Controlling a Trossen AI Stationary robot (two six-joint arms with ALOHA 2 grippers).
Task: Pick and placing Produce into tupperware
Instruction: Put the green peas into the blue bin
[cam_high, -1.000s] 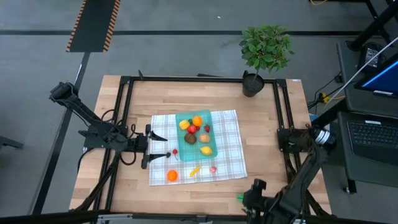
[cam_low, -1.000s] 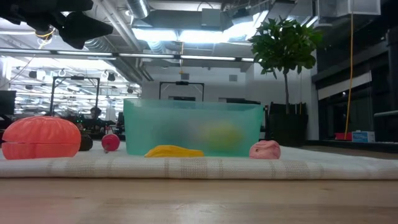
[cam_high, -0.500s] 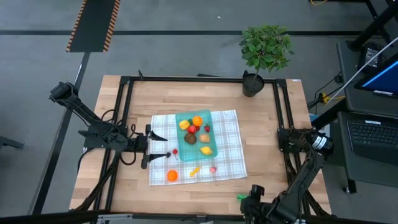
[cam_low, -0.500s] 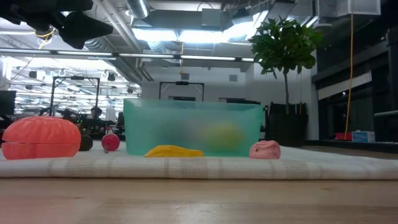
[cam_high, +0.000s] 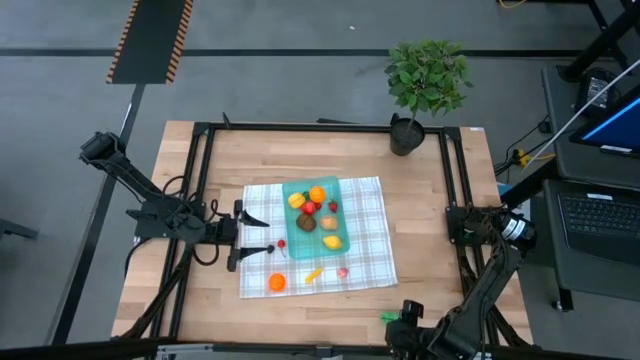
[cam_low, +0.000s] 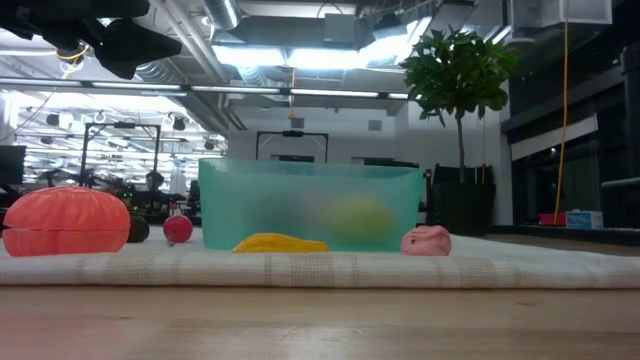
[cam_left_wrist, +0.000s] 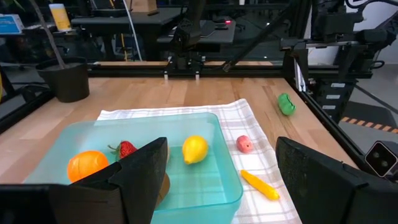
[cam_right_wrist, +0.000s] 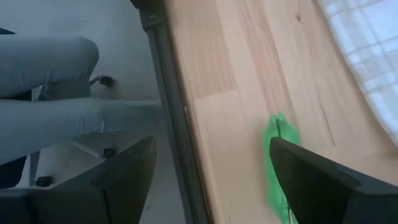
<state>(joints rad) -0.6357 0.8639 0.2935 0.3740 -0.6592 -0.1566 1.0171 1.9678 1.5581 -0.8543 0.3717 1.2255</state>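
The teal tupperware (cam_high: 314, 214) stands on the checked cloth (cam_high: 370, 215) with several pieces of produce in it, among them an orange (cam_left_wrist: 87, 165), a strawberry (cam_left_wrist: 126, 149) and a lemon (cam_left_wrist: 194, 150). On the cloth outside it lie an orange piece (cam_high: 277, 283), a yellow one (cam_high: 314, 273), a pink one (cam_high: 342, 272) and a tiny red one (cam_high: 282, 243). A green piece (cam_right_wrist: 278, 158) lies on the bare wood near the front edge. My left gripper (cam_high: 256, 235) hovers open at the cloth's left edge. My right gripper (cam_high: 396, 322) hangs open over the front edge beside the green piece.
A potted plant (cam_high: 425, 85) stands at the table's far right corner. A black frame rail (cam_high: 200, 200) runs along the table's sides. A person's legs in jeans (cam_right_wrist: 50, 93) show past the table's near edge.
My right gripper has crept a little toward the table's near edge, staying open by the green piece. My left gripper and the produce have kept still.
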